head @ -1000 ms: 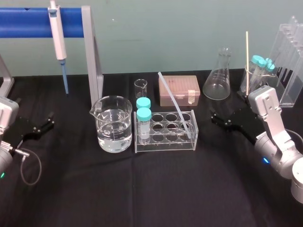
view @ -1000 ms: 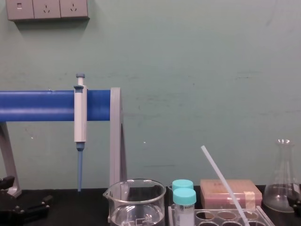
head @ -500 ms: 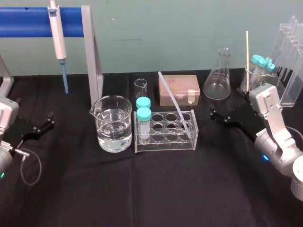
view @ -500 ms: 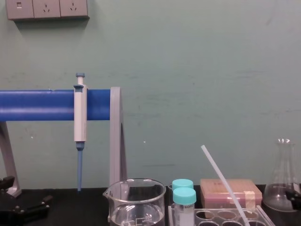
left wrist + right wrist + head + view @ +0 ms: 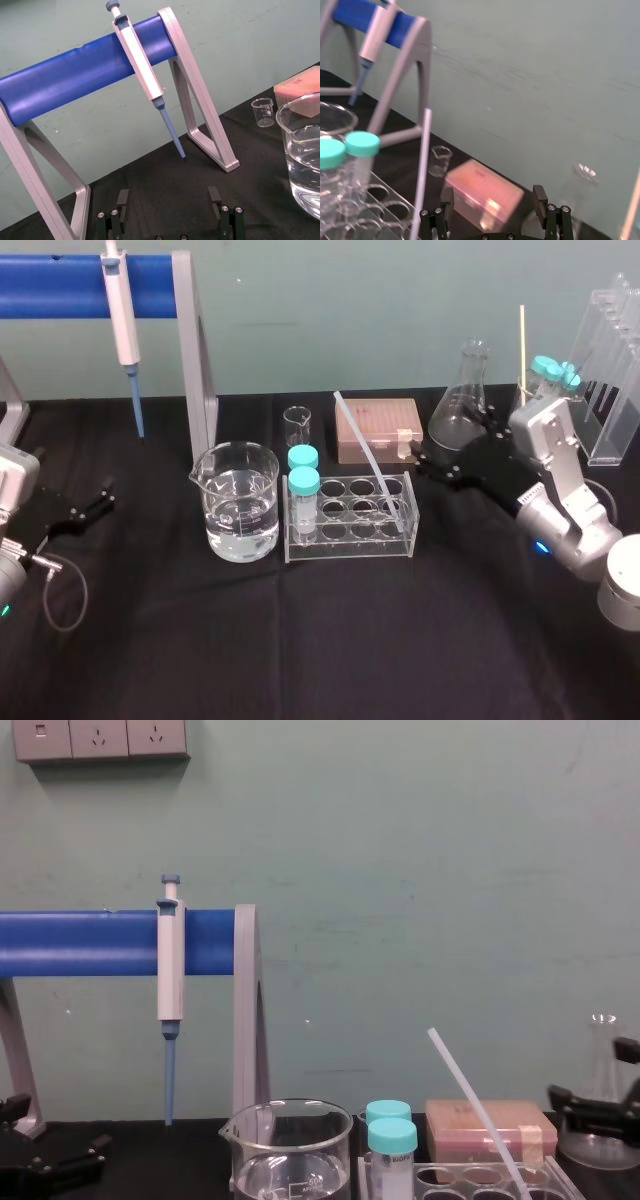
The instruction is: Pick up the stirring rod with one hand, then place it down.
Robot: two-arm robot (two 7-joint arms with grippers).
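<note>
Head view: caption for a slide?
Open right gripper beside the conical flask, to the right of the stirring rod leaning in the tube rack; left gripper parked aside.

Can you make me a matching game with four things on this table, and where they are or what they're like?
Things:
1. stirring rod
2. pipette
3. big beaker
4. right gripper

Places or states:
a. hanging on the blue stand
b. open, beside the conical flask
c. leaning in the test tube rack
d. partly full of clear liquid

Pairs: 1-c, 2-a, 3-d, 4-b.
</note>
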